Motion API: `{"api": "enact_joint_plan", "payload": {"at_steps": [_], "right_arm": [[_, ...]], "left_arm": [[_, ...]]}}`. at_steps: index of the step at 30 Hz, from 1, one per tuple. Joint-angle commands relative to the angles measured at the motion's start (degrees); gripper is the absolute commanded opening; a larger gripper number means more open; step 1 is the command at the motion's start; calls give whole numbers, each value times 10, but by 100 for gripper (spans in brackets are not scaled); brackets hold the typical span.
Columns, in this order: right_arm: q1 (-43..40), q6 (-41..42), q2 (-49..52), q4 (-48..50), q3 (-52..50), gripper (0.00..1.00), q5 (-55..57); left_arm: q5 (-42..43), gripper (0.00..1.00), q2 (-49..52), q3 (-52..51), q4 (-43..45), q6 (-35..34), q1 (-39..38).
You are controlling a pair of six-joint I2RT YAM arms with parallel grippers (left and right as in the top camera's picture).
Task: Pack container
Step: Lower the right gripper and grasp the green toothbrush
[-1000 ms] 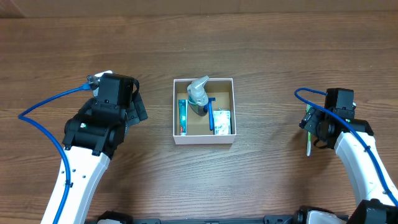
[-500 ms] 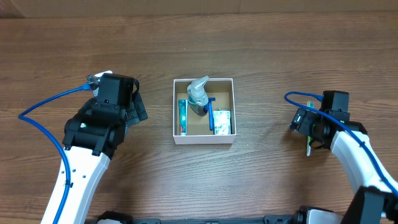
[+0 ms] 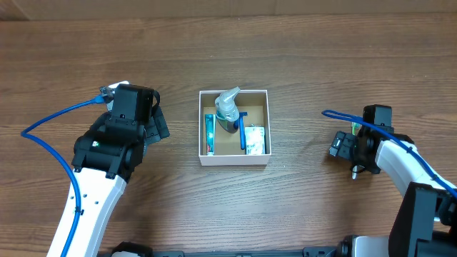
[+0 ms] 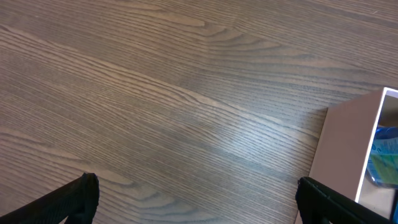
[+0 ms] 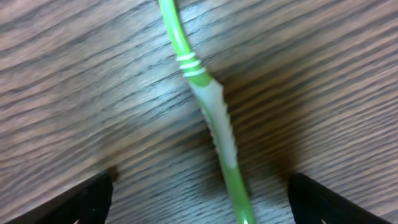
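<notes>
Overhead: wood-grain bench (image 3: pixel 321 57) fills the frame. Left arm (image 3: pixel 93 178) sits on the left side, white link, blue cable looping off it. Right arm (image 3: pixel 407 168) on the right side, same build, wrist pointed down at the bench.

Container (image 3: pixel 234 159) is mid-bench between the two arms, well apart from both. Square, white walls, brown floor, open top. Left wrist view catches only one outer wall and a bit of the inside of it at the right edge (image 4: pixel 348 149).

Inside the container: clear pump bottle (image 3: pixel 228 107) standing at the far side, tube (image 3: pixel 209 134) along the left wall, blue-handled item (image 3: pixel 243 132) near the middle (can't tell what it is), white-green packet (image 3: pixel 255 140) against the right wall.

Left end effector (image 4: pixel 199 199): fingers spread wide, nothing between them, bare bench underneath, container just off to its right.

Right end effector (image 5: pixel 205 196): fingers also spread wide, low over the bench. Green toothbrush (image 5: pixel 214 118) lies flat on the bench, running between the two fingertips (image 5: pixel 93 193); neither one touches it. Handle is green and translucent white with white ribs. Head is out of frame.
</notes>
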Motion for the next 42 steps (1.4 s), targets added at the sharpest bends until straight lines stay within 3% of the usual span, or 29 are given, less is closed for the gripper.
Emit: {"api": "enact_joint_plan", "payload": {"at_steps": [1,11,19,23,26,31,34,36,37,38,40,42], "right_arm": [[1,2,4,-10,12,90,-60],[1,-45,4,-2,12,90,-148],[1,-45,4,-1,12,91,-145],[1,-38,4,5,12,91,-87],[1,-20,4,38,4,91,-40],[1,-15,4,137,-44,100,-18],[1,-15,4,168,-63,99,-14],[1,-15,4,169,-65,90,3],[1,-15,4,169,-65,71,11],[1,-15,4,169,-65,64,11],[1,-15,4,167,-65,59,11],[1,-15,4,166,-65,46,11]], "left_arm": [[-11,100,2,9,1,11,2],[-11,100,2,9,1,11,2],[-11,100,2,9,1,11,2],[-11,100,2,9,1,11,2],[-11,100,2,9,1,11,2],[-11,100,2,9,1,11,2],[-11,100,2,9,1,11,2],[-11,100,2,9,1,11,2],[-11,100,2,9,1,11,2],[-11,100,2,9,1,11,2],[-11,100,2,9,1,11,2],[-11,100,2,9,1,11,2]]}}
